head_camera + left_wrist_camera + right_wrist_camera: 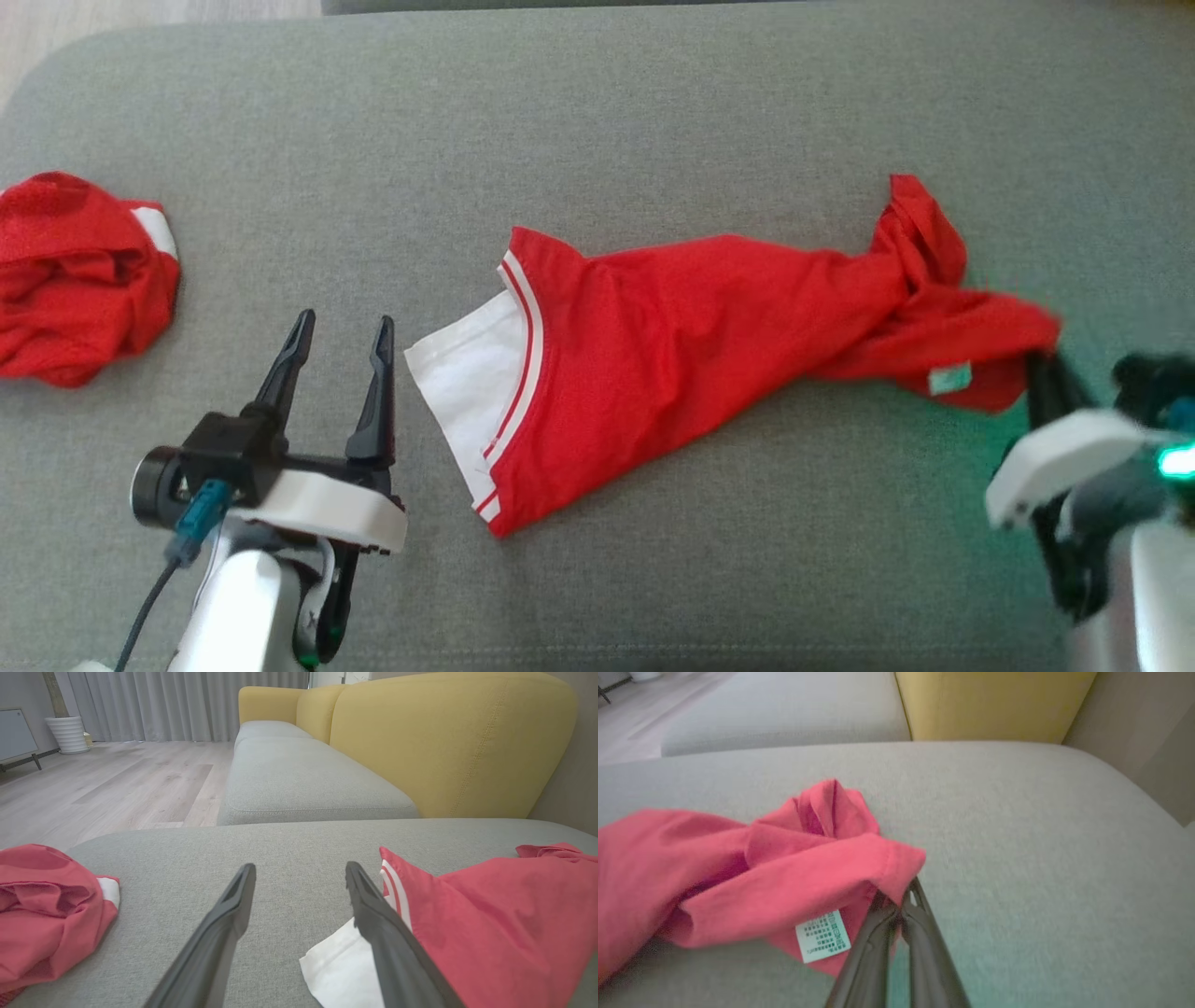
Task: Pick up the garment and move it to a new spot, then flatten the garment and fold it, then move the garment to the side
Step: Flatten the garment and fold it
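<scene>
While the right pincer (1044, 366) clenches a thin hem at 3 o'clock on the long red cotton garment with white striped trim (709, 336) — stretched over the grey fabric cushion (597, 112) — a tug could slip it free; the left pincer (344, 338) hangs released at 8 o'clock.

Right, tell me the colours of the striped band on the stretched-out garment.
Striped band: white stripes on red, beside a plain white panel; clearest in head view.

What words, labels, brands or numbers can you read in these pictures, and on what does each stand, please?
Care label on the red garment: rows of small green print, too small and blurred to read.
No other words, brands, numbers or signs can be read.
</scene>
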